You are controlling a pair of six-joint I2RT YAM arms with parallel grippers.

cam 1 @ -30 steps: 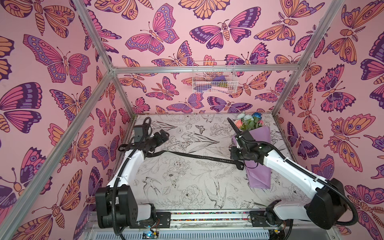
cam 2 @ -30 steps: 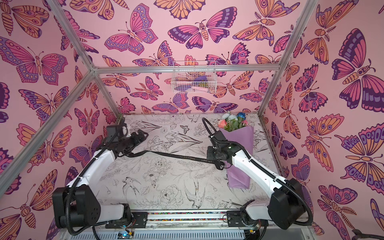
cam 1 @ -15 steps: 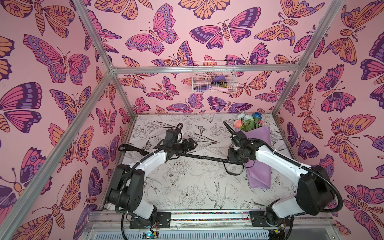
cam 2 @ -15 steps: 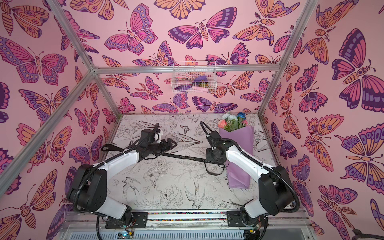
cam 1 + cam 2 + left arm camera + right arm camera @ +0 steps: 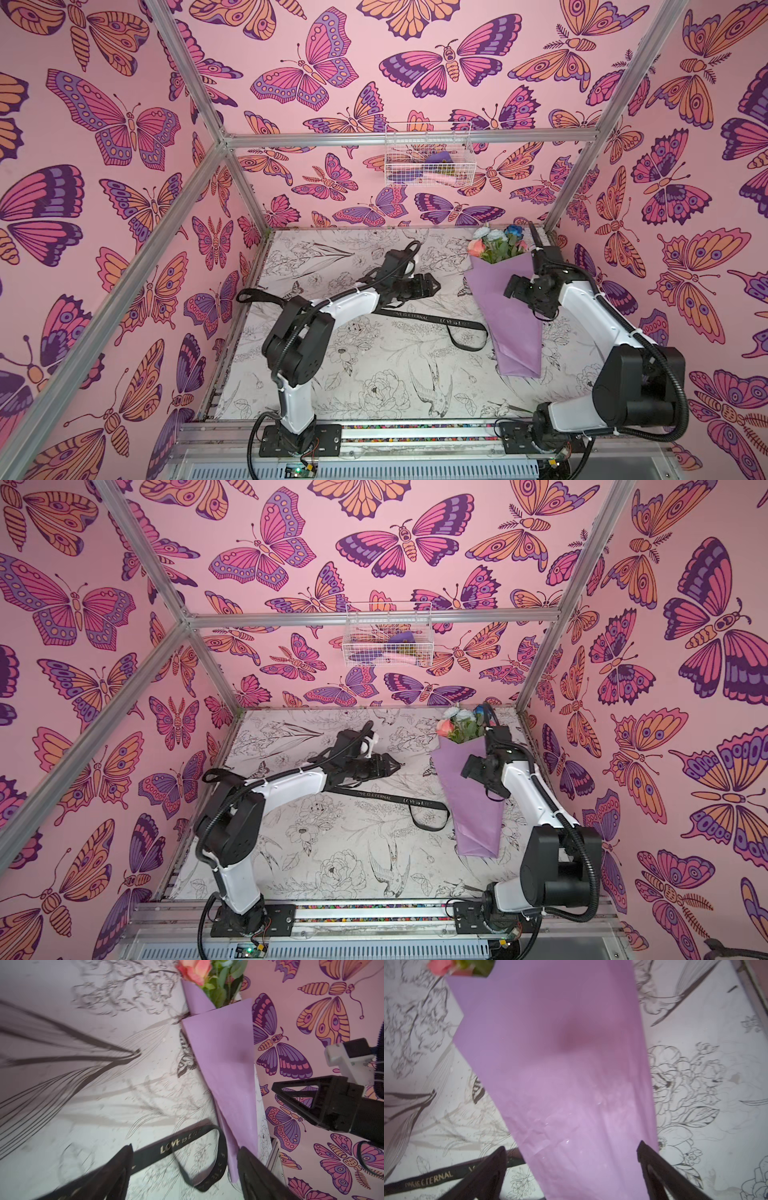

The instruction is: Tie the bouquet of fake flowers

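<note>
The bouquet of fake flowers (image 5: 515, 332) (image 5: 473, 812) lies on the table's right side in lilac paper, with its peach and blue blooms (image 5: 494, 245) toward the back wall. A black ribbon (image 5: 432, 319) (image 5: 399, 799) with gold lettering crosses the table and ends in a slack loop beside the paper. My right gripper (image 5: 513, 286) (image 5: 572, 1147) hovers open over the bouquet (image 5: 560, 1064), with the wrap between its spread fingers. My left gripper (image 5: 432, 286) (image 5: 185, 1153) stands open above the ribbon (image 5: 172, 1147), left of the bouquet (image 5: 224, 1059).
A white wire basket (image 5: 428, 160) hangs on the back wall. The ribbon's far end (image 5: 253, 296) curls against the left wall. Aluminium frame posts and butterfly-patterned walls close in the table on three sides.
My right gripper opened, let go of the ribbon and moved right, over the bouquet. My left arm swung from the left wall to the table's middle. The ribbon went slack into a loop.
</note>
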